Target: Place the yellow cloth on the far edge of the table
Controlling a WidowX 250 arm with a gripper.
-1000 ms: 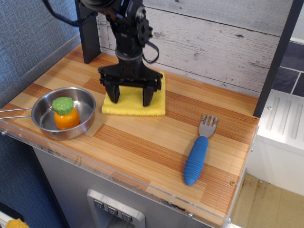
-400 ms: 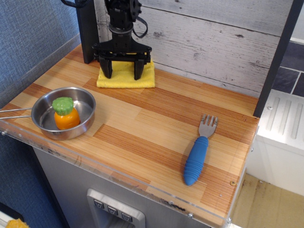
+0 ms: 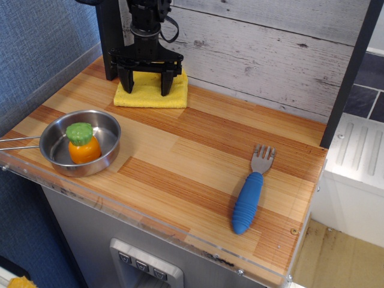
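The cloth (image 3: 150,96) was seen as matt yellow terry, the table (image 3: 198,162) as smooth wood-plank laminate, the bowl (image 3: 105,129) as shiny steel, the fork (image 3: 251,195) with a ribbed blue plastic handle

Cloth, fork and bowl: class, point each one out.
Cloth (image 3: 150,98), only view, front flat part.
Fork (image 3: 248,202), only view, blue handle.
Bowl (image 3: 111,129), only view, right rim.

black arm upright at the back left, gripper (image 3: 144,87) pointing down, jaws spread wide
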